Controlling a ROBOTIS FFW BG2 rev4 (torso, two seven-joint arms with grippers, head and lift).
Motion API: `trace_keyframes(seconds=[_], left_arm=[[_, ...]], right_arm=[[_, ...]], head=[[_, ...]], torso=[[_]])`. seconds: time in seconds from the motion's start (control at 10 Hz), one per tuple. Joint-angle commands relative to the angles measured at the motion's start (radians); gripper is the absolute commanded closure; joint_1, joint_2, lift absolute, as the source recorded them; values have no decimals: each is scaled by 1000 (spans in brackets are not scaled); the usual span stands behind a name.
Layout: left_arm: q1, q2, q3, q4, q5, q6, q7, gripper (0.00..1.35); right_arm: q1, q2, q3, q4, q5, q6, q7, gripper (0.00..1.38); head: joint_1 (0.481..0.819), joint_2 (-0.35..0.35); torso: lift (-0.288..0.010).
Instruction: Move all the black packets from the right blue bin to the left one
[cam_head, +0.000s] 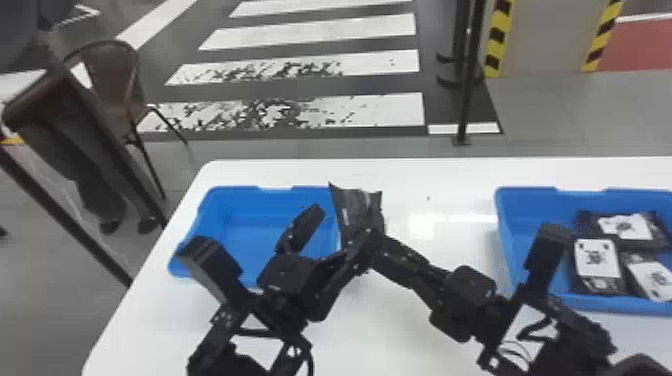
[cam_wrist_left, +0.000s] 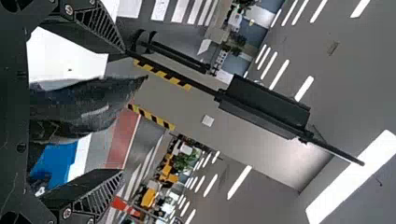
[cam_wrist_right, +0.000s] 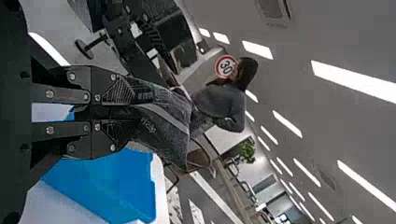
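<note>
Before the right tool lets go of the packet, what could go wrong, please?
The right tool holds the black packet near the right edge of the left bin; opened too early, it may drop it on the table. The open left tool is close, so the two might bump.

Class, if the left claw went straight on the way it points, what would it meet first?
Probably the black packet gripped by the right claw: it appears between the spread fingers of the left claw, though its depth there is unclear.
</note>
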Motion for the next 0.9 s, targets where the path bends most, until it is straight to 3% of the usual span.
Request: trace_keyframes(seconds=[0.0, 0.1, 0.2, 0.3, 0.4, 0.5, 0.6, 0.8], left_arm=[[-7, 3, -6, 13, -9, 0, 0, 122], [-7, 3, -8, 16, -7, 2, 0, 128], [-9, 3, -12, 16, -13, -12, 0, 251], [-7, 7, -20, 16, -13, -30, 7, 789], [-9, 12, -34, 16, -23, -20, 14, 1018], [-9, 16, -40, 6, -58, -15, 16, 1046], [-12, 20, -50, 1, -68, -8, 20, 1236], [-12, 27, -60, -43, -136, 27, 40, 1214]], right_arm=[[-19, -9, 43, 5, -13, 5, -3, 1039], [-19, -9, 45, 5, -15, 10, -4, 1038], [-19, -9, 45, 7, -19, 15, -4, 1038], [-19, -11, 47, 5, -21, 15, -4, 1038], [-19, -11, 47, 7, -25, 15, -4, 1038], [-19, -11, 47, 7, -29, 15, -4, 1038], [-21, -11, 47, 7, -33, 15, -6, 1038], [-48, -3, 47, 15, -39, -2, -9, 1039]], head=[[695, 215], [695, 230], [695, 238], [695, 240], [695, 240], [695, 238], [695, 233], [695, 224]], torso=[[-140], [-140], [-140], [-140], [-140], [-140], [-140], [-140]])
